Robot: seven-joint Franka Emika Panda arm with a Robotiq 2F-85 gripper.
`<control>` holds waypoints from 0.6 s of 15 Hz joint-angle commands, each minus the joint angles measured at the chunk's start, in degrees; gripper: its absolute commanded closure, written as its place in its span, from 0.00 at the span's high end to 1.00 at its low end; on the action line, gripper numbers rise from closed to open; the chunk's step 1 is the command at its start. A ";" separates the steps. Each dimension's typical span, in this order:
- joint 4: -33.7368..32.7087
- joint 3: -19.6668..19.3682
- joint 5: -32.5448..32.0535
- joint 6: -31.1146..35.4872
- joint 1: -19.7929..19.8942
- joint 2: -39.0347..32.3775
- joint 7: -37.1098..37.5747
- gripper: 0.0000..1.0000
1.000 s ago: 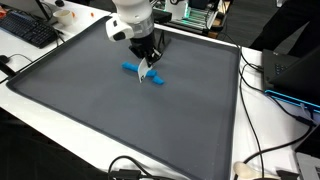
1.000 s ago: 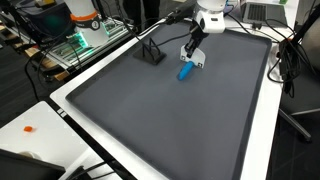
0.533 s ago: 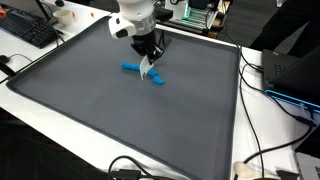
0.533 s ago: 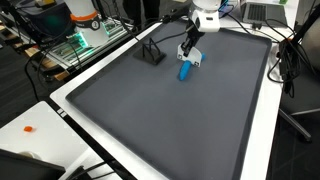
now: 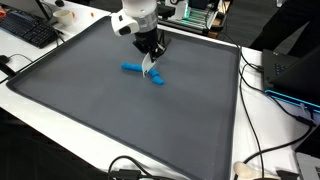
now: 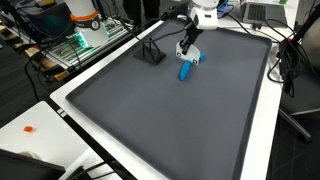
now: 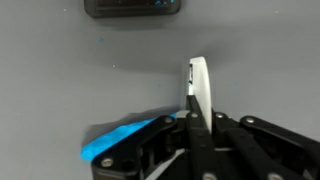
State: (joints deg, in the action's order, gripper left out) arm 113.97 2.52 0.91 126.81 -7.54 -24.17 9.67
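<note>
Both fingers of the claw [image 5: 150, 61] are pinched tight on a thin white piece [image 7: 200, 88]. In the wrist view it stands between them with its long edge running straight out past the fingertips. From across the room it hangs point-down under the claw, low over the grey mat [image 5: 90, 110].

Just below the fingertips lies the roll of blue dough [image 5: 138, 71], flat on the mat. Its long axis runs across the line of the white piece rather than along it. In the wrist view the blue dough [image 7: 125, 140] slants out from under the claw's body towards the lower left, and its near end is hidden beneath the fingers. The white piece is over the middle of the dough, so the two are very close. I cannot tell whether the tip of the white piece touches the dough or hangs clear of it.

Further out, past the tip of the white piece, a black stand [image 6: 152, 55] sits on the mat, well apart from both the claw and the dough. It shows only as a dark bar at the top edge of the wrist view
</note>
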 commanded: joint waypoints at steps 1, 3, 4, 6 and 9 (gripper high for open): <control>1.29 0.28 -0.08 -1.66 0.35 3.31 -0.38 0.01; 1.06 0.14 -0.45 -1.94 0.36 4.47 -0.29 0.01; 1.02 0.04 -0.72 -1.95 0.36 4.94 -0.24 0.01; 0.71 -0.21 -1.36 -1.89 0.51 5.58 -0.36 0.01; 0.02 -0.56 -2.03 -1.58 0.86 5.17 -0.78 0.01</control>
State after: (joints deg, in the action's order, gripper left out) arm 113.90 2.10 -0.04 125.90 -7.37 -19.33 9.67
